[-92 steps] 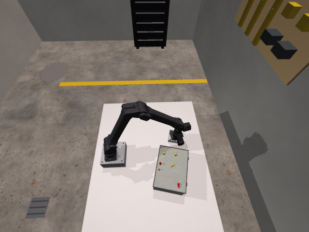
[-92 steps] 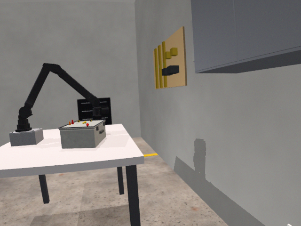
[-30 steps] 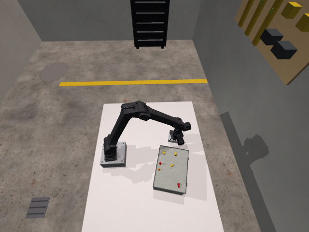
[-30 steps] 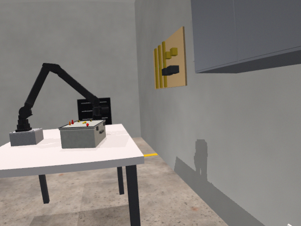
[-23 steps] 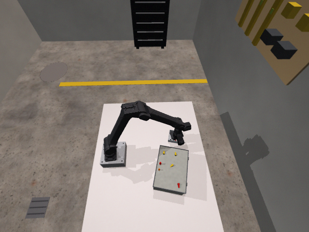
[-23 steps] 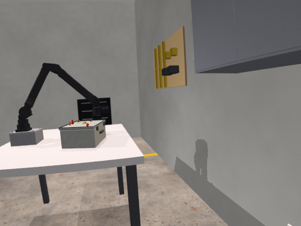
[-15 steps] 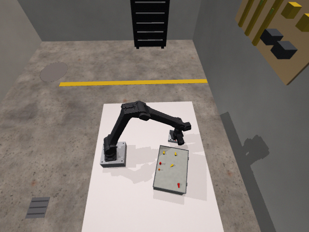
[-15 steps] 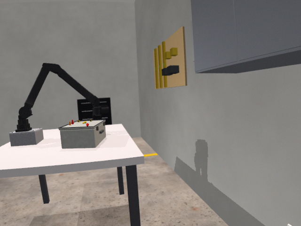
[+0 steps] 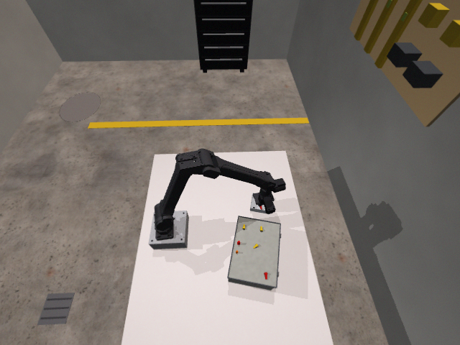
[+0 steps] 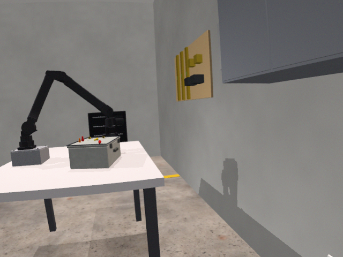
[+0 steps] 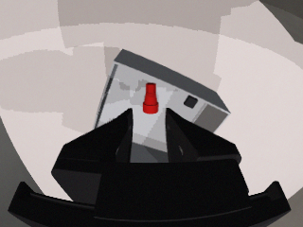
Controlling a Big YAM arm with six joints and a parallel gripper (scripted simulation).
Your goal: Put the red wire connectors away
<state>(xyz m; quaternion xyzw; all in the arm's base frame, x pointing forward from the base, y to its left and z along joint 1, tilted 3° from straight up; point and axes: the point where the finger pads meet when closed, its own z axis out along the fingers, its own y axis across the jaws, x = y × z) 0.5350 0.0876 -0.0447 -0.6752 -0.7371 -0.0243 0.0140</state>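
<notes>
The small steel junction box sits on the white table just behind the grey tool case. My gripper hangs right over the box, fingers partly open with nothing between them. In the wrist view the fingers stand apart, and one red wire connector lies inside the box just beyond the tips. It shows as a red speck in the overhead view. Two more red connectors rest on the case's lid.
Yellow connectors and an orange one also lie on the lid. The arm's grey base block stands to the left of the case. The table's right edge is close to the box.
</notes>
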